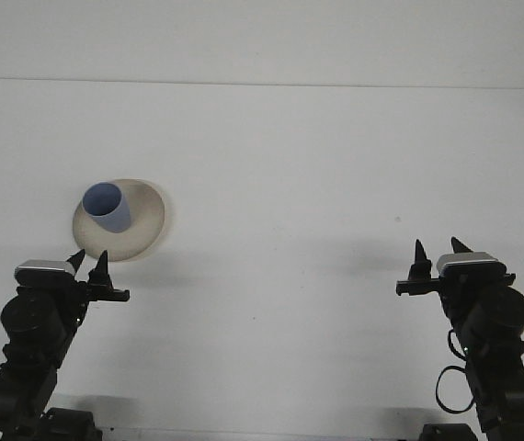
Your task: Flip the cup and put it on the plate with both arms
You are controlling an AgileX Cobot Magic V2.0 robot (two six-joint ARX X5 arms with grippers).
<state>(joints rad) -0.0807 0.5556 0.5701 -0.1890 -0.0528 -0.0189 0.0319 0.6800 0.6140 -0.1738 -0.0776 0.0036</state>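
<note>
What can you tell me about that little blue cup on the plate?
The blue cup is small, plain and matte, maybe paper or plastic. It stands mouth up, its round opening showing, with no handle or lid. It sits on the left part of a round beige plate on the white table. Only the plate touches it; both grippers are apart from it, nearer the camera.
</note>
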